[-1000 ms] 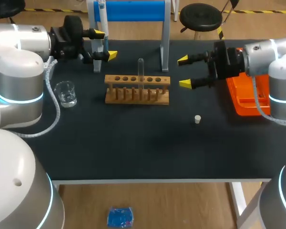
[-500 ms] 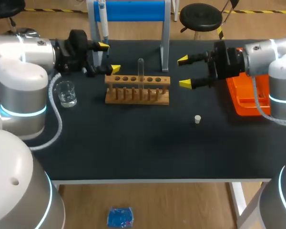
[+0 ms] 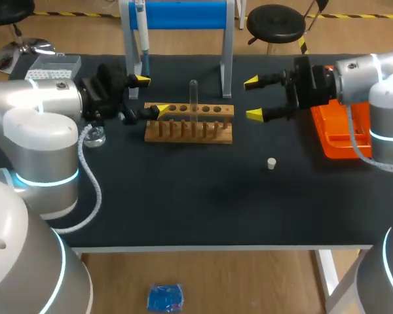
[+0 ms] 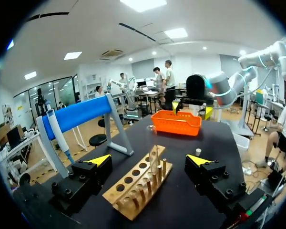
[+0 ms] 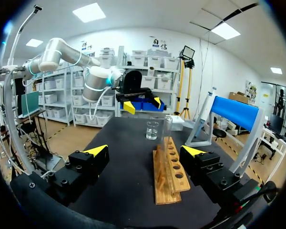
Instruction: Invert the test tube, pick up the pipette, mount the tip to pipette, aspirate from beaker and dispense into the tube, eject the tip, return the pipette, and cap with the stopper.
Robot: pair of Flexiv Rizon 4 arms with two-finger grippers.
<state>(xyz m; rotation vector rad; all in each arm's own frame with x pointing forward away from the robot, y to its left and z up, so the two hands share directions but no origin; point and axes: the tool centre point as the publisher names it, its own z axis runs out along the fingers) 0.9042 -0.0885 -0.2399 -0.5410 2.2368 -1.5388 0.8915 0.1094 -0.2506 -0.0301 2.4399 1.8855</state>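
Head view: left fingers (image 3: pixel 141 80) spread beside the rack (image 3: pixel 188 122), right fingers (image 3: pixel 254 115) spread opposite; a nudge could topple the tube (image 3: pixel 194 95).

Overhead ceiling panels (image 5: pixel 90 12) lit the room brightly and evenly. The dark matte bench (image 3: pixel 203 196) showed hardly any shadow, while the left arm (image 3: pixel 39 124) carried mild glare on its pale shell.
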